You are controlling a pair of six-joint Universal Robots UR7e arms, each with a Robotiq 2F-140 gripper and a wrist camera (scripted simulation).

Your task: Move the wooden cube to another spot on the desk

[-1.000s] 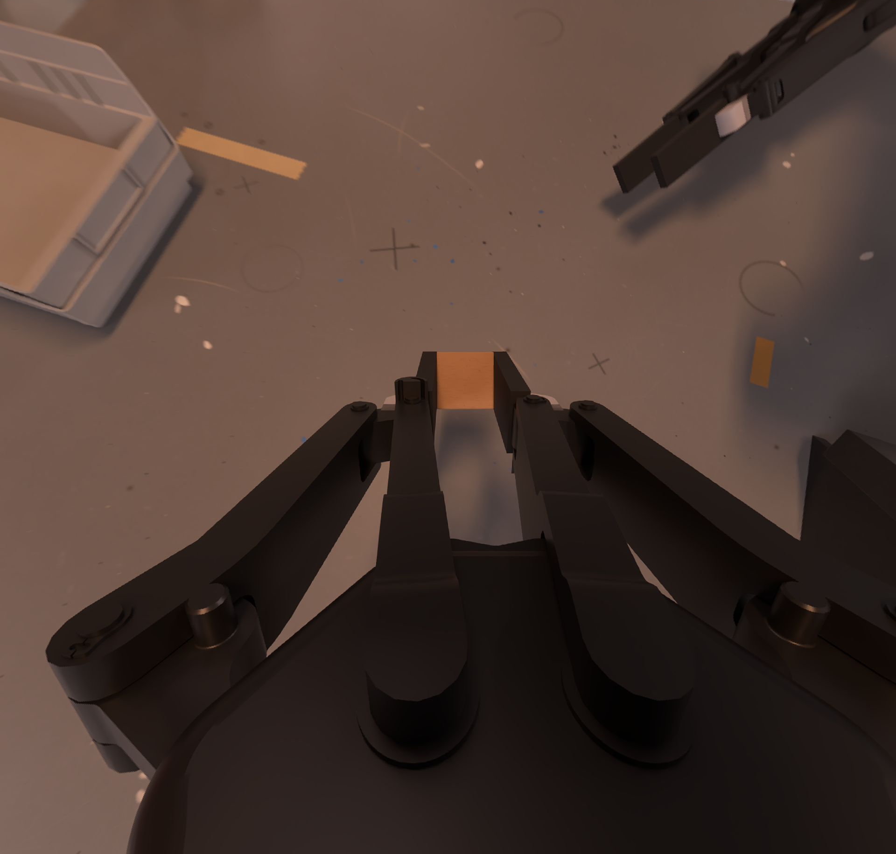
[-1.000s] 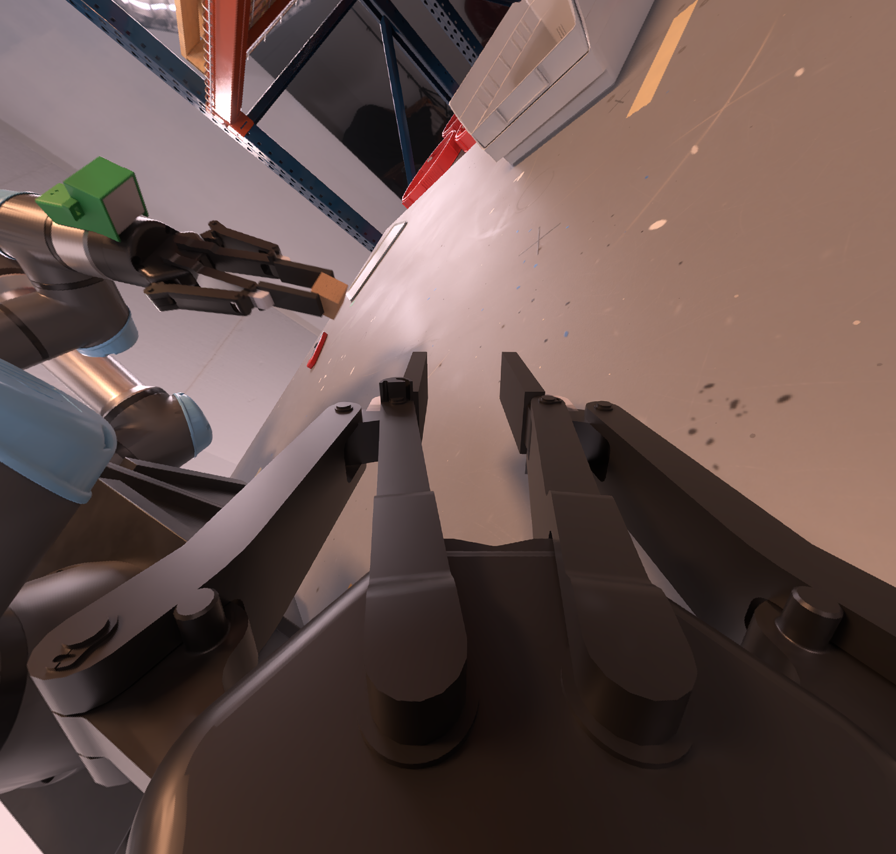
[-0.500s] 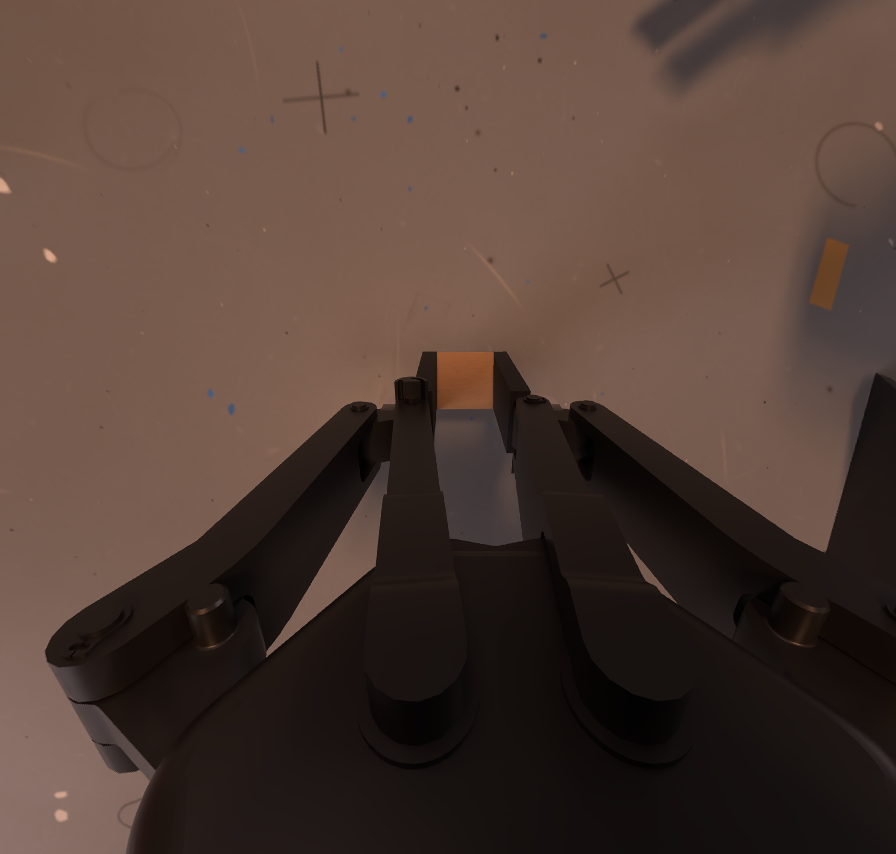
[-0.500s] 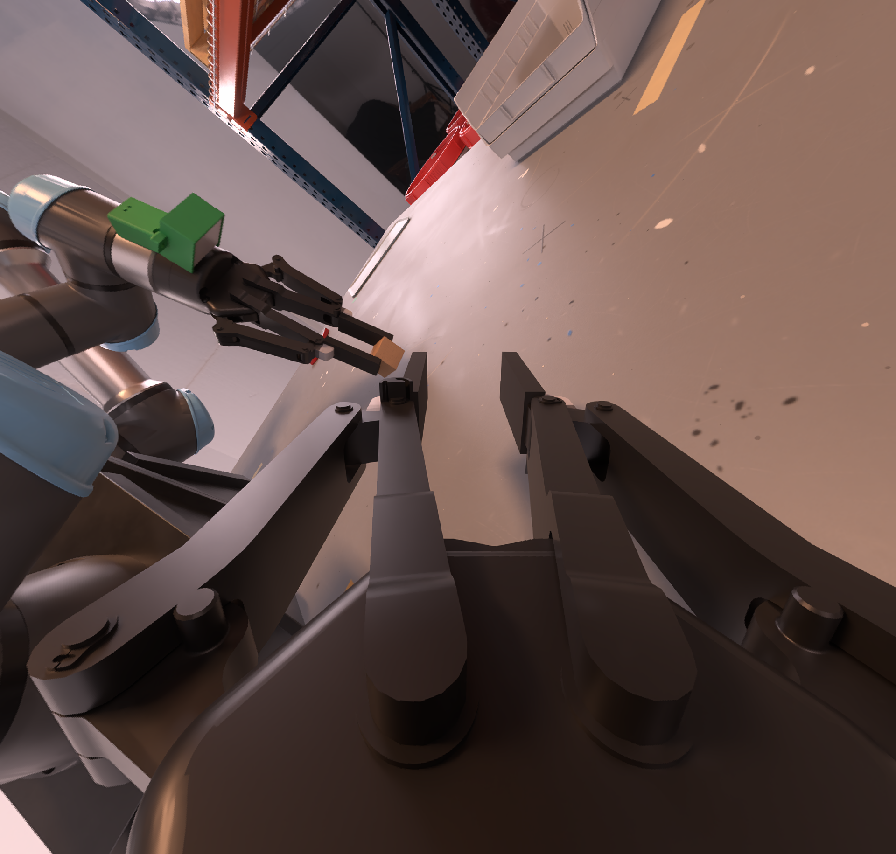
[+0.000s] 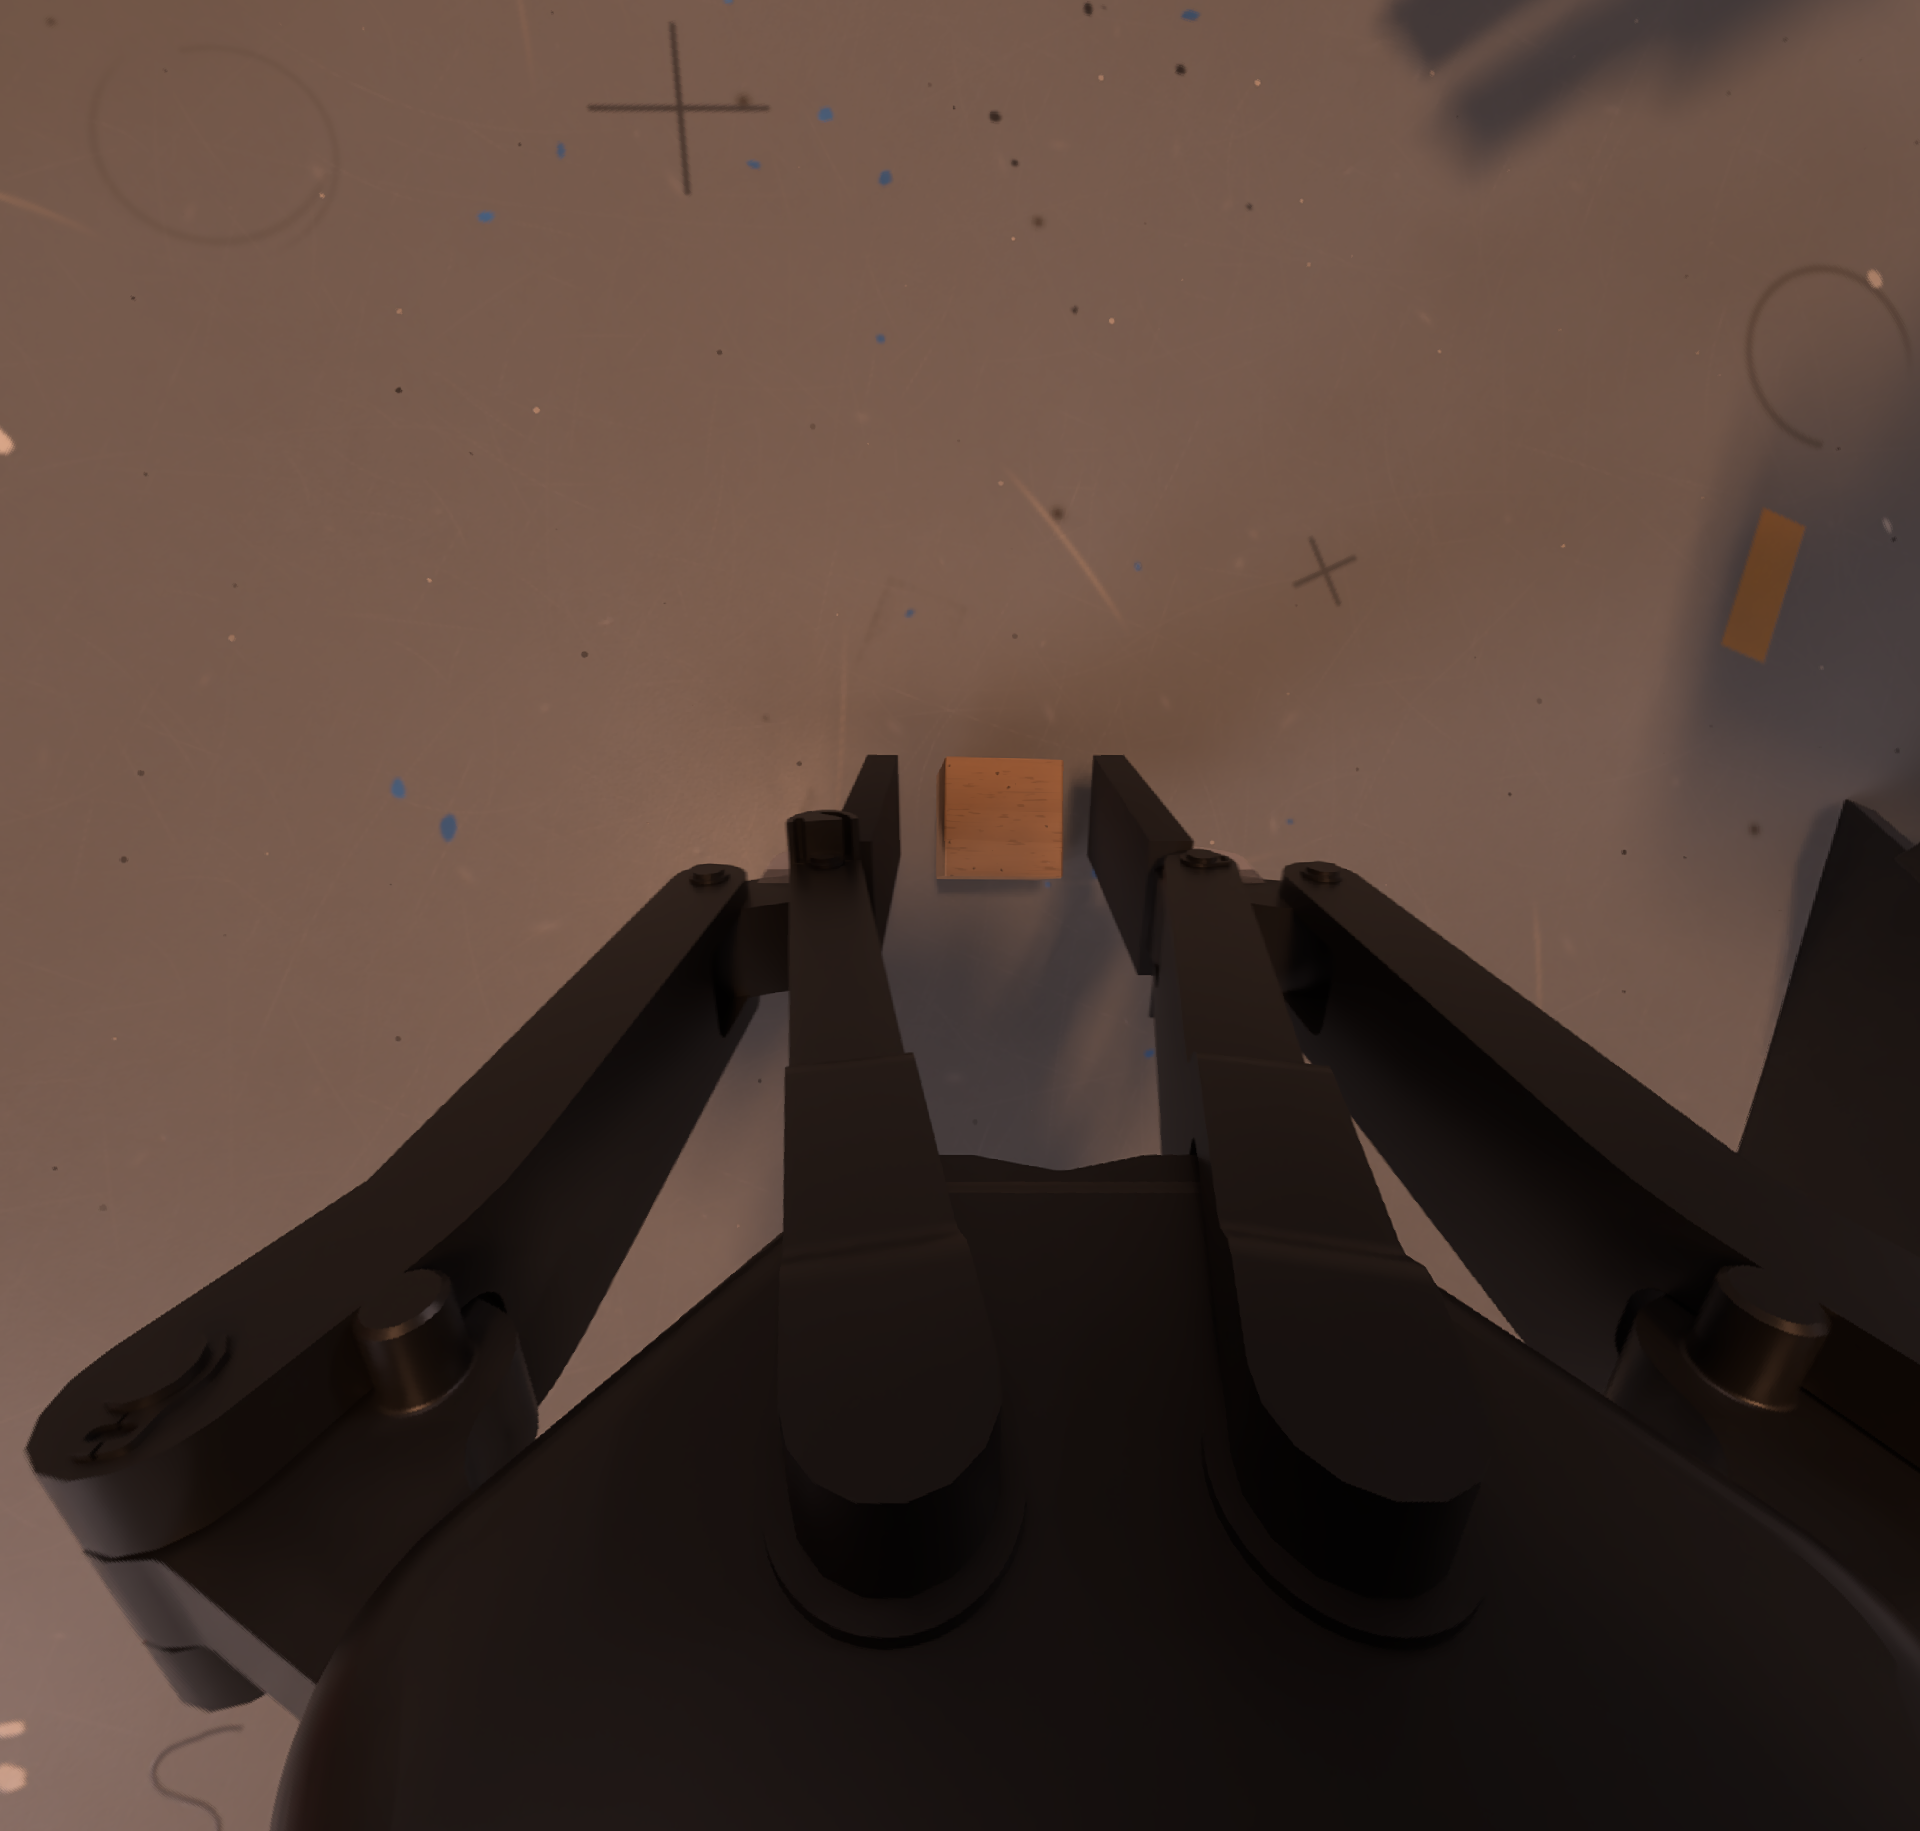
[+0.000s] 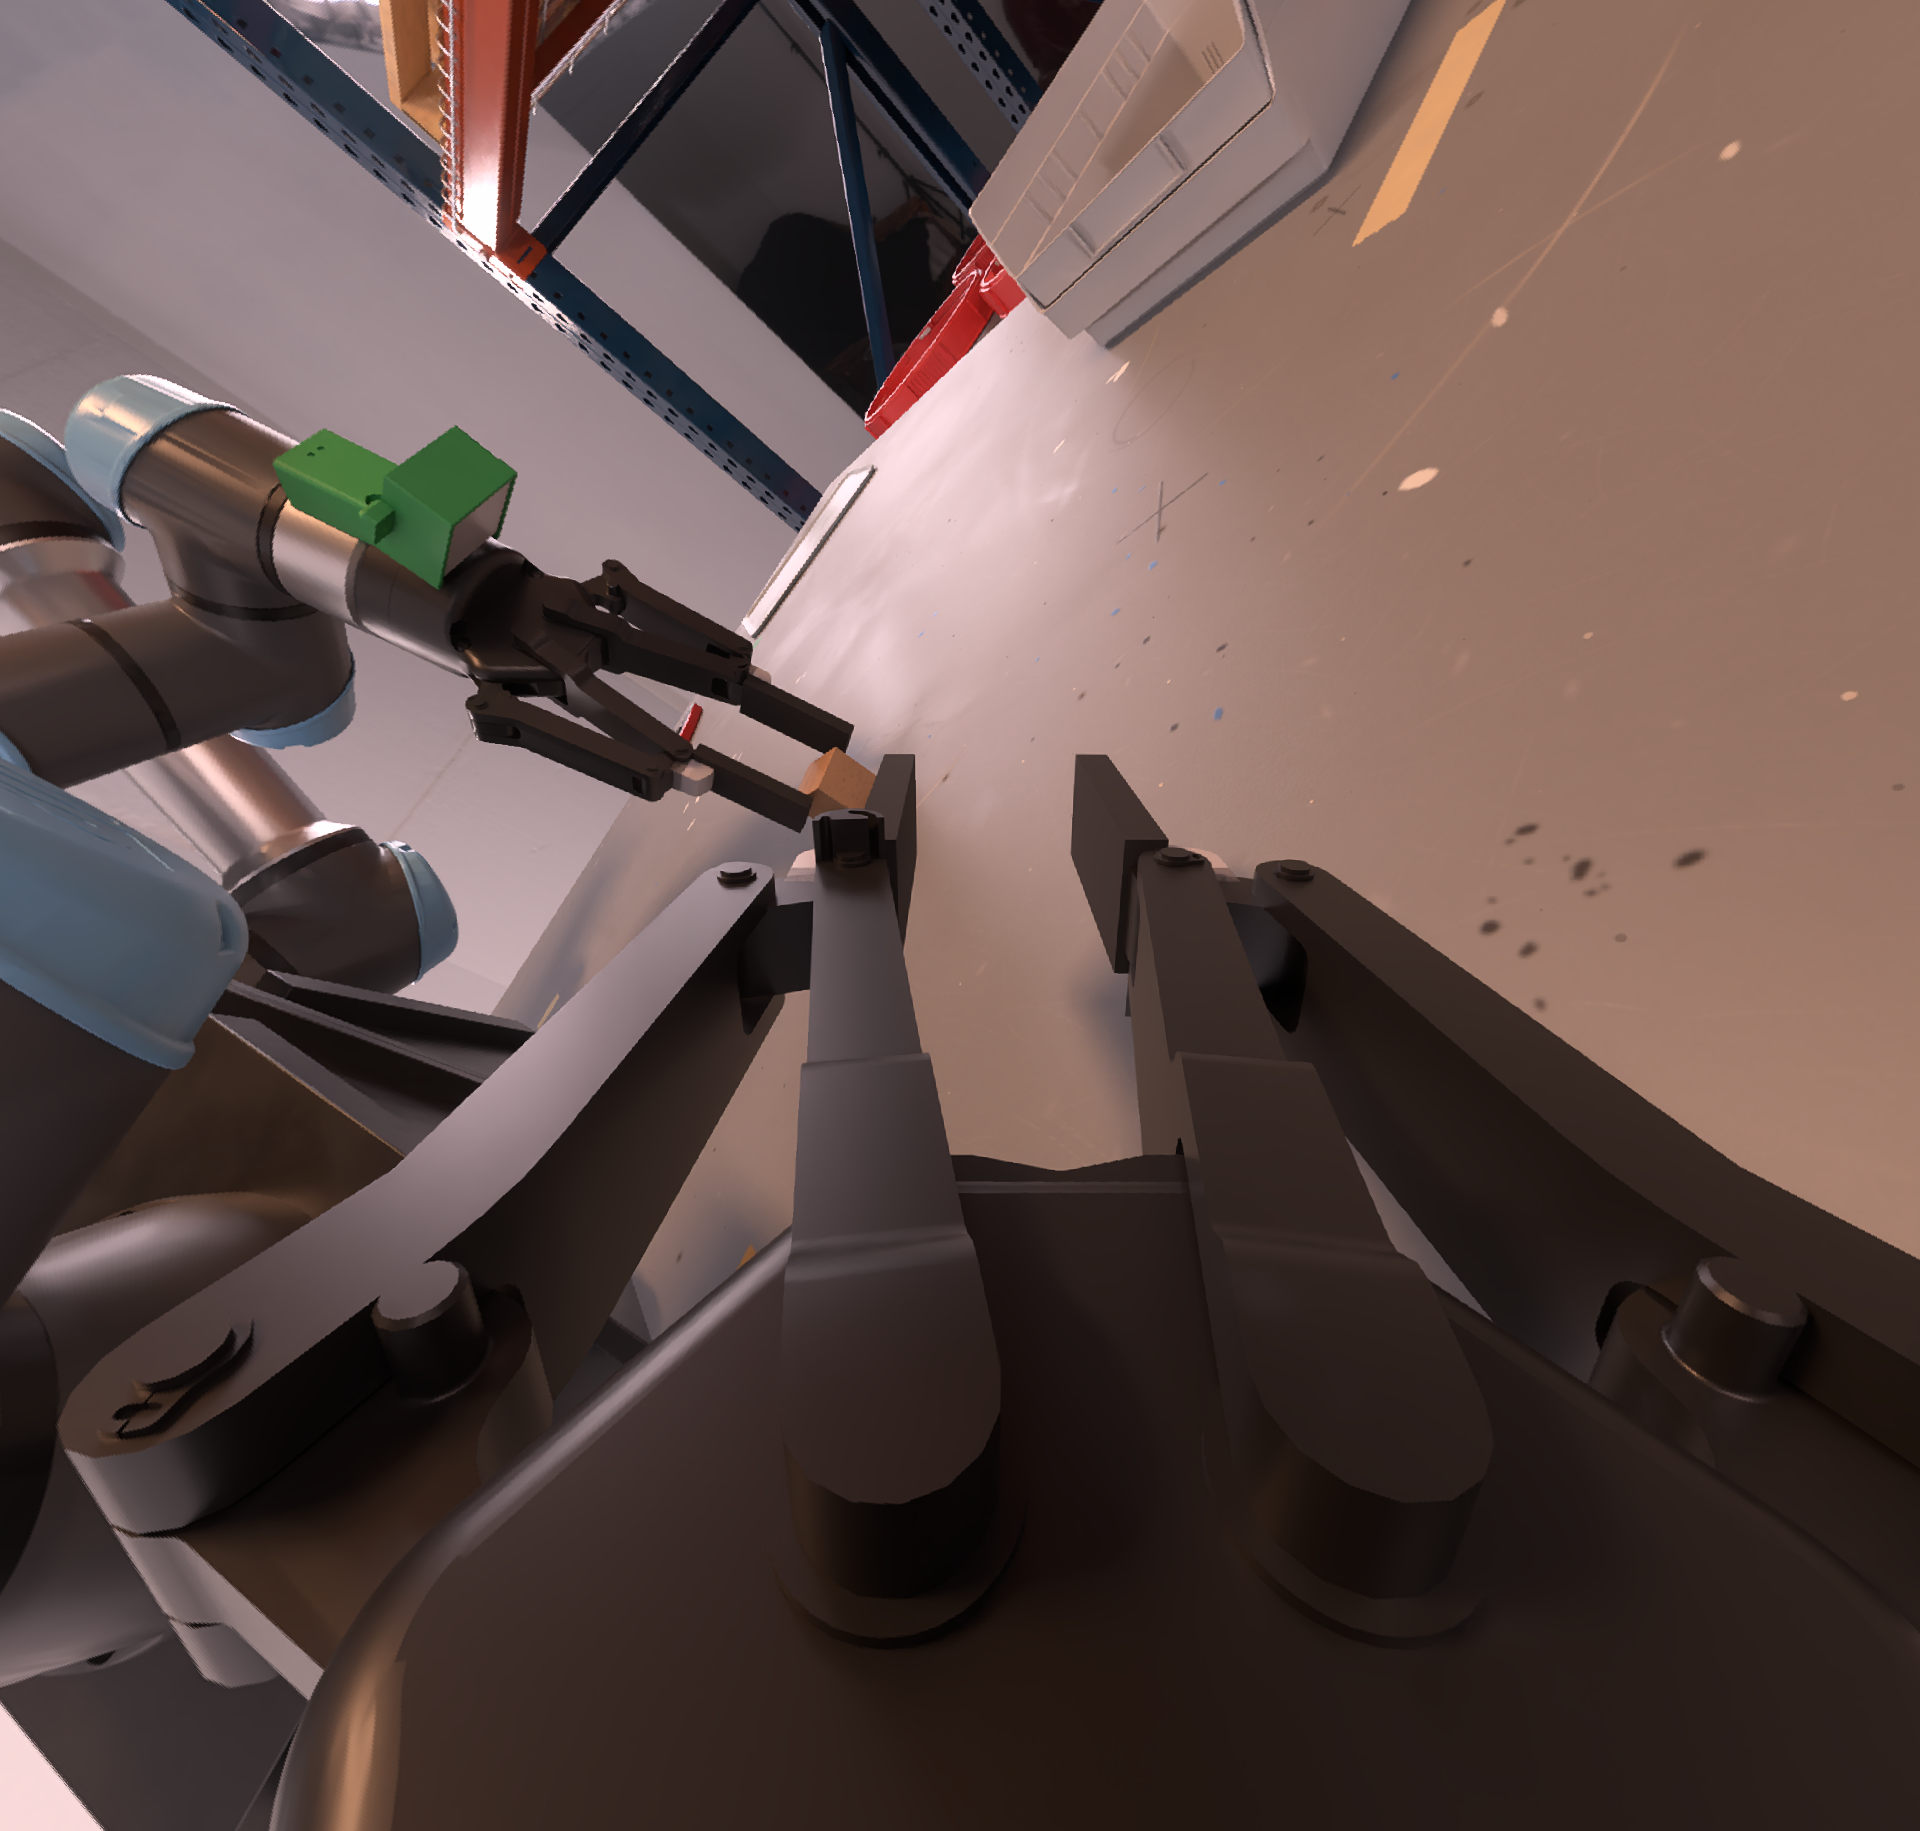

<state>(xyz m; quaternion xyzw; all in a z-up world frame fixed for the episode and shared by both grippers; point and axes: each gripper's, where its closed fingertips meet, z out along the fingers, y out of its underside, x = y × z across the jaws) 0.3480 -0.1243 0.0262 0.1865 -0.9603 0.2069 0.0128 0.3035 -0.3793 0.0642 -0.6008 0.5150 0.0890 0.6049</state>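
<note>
Wooden cube [image 5: 1001,817], square-faced, on speckled desk [image 5: 520,534] | left jaws spread beside it | right jaws spread, empty

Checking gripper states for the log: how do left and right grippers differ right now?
The left gripper has the wooden cube between its fingers with a gap each side; the right gripper has nothing between its fingers. Left points down at the desk; right lies slanted along it. Both are open.
</note>
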